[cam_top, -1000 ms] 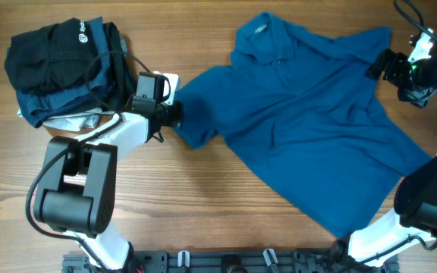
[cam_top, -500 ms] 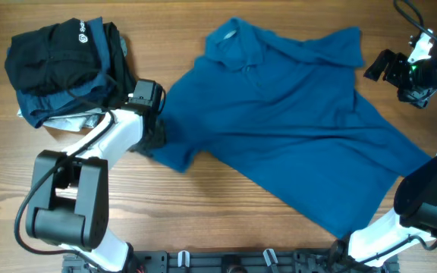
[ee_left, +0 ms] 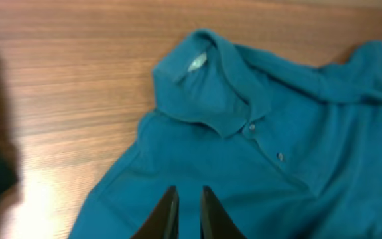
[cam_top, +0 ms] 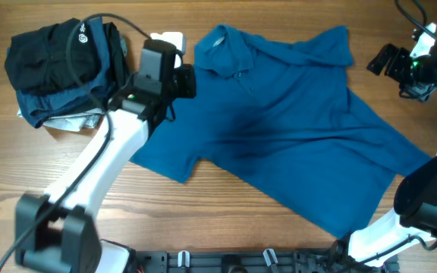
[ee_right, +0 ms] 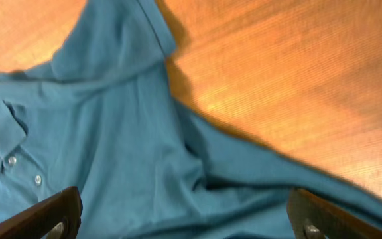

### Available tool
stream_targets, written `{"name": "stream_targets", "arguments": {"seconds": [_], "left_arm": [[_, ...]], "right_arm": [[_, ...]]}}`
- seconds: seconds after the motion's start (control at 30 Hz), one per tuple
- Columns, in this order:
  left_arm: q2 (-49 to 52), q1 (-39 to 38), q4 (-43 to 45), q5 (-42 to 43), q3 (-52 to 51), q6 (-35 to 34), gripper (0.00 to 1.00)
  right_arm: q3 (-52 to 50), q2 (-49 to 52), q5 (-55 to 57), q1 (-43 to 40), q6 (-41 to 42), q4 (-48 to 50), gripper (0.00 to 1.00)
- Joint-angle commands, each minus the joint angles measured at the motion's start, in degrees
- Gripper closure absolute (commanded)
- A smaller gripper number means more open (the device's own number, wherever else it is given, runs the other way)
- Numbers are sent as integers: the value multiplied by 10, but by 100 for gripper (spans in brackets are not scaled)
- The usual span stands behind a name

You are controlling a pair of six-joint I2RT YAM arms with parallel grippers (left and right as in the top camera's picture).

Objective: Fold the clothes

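The clothes, a blue polo shirt, lie spread on the wooden table with the collar at the top left and the hem toward the lower right. My left gripper hovers over the shirt's left shoulder, just below the collar. In the left wrist view its two dark fingers stand almost together above the fabric, with nothing between them. My right gripper hangs open off the shirt's right sleeve. Its wrist view shows the fingers far apart over the sleeve and chest fabric.
A pile with a black garment bearing a white logo sits at the far left, over dark teal folded cloth and a grey piece. Bare wood lies in front of the shirt.
The shirt has slid left across the table. My left gripper let go of the left sleeve, rose and moved up toward the collar. The right arm has stayed put.
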Motion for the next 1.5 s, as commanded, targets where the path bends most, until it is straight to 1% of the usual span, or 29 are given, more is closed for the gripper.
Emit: {"name": "stream_targets", "arguments": {"seconds": [0.0,0.07,0.23,0.27,0.37,0.4,0.5,0.53,0.63,0.73,0.87,0.93,1.0,1.07,1.13,1.17,1.23,1.3,1.33,1.4,1.47], "left_arm": [[91,0,59,46,-8,40,96],[147,0,113,93,-7,87,96],[235,5,201,90,-7,130,96],[249,7,212,73,-7,137,96],[269,13,214,18,-7,150,96],[278,19,214,11,-7,161,96],[298,42,198,-7,-7,162,96],[303,49,190,-18,-7,161,96],[305,85,153,-79,-7,127,96],[305,115,129,-81,-7,106,96],[303,116,133,-81,-7,107,96],[297,110,141,-81,-7,106,95],[286,106,145,-81,-6,74,91],[260,98,150,-81,-6,67,88],[215,89,154,-81,-6,67,82],[176,82,153,-81,-6,66,78],[123,68,139,-71,-6,63,72],[66,51,97,-41,-6,59,70],[33,41,59,-21,-6,38,69],[0,30,-3,6,-6,12,70],[-16,24,-72,39,-6,3,68]], "right_arm": [[0,1,-1,-2,5,26,0],[0,1,-1,-2,5,42,1],[0,1,-1,-2,5,57,0],[0,1,-1,-2,5,57,1],[0,1,-1,-2,5,57,1],[0,1,-1,-2,5,57,0],[0,1,-1,-2,5,57,0],[0,1,-1,-2,5,57,0],[0,1,-1,-2,5,57,0],[0,1,-1,-2,5,57,0],[0,1,-1,-2,5,57,0],[0,1,-1,-2,5,57,0],[0,1,-1,-2,5,57,0],[0,1,-1,-2,5,57,0],[0,1,-1,-2,5,57,1],[0,1,-1,-2,5,57,1],[0,1,-1,-2,5,57,0],[0,1,-1,-2,5,57,0],[0,1,-1,-2,5,57,0],[0,1,-1,-2,5,57,0],[0,1,-2,-2,7,68,0]]}}
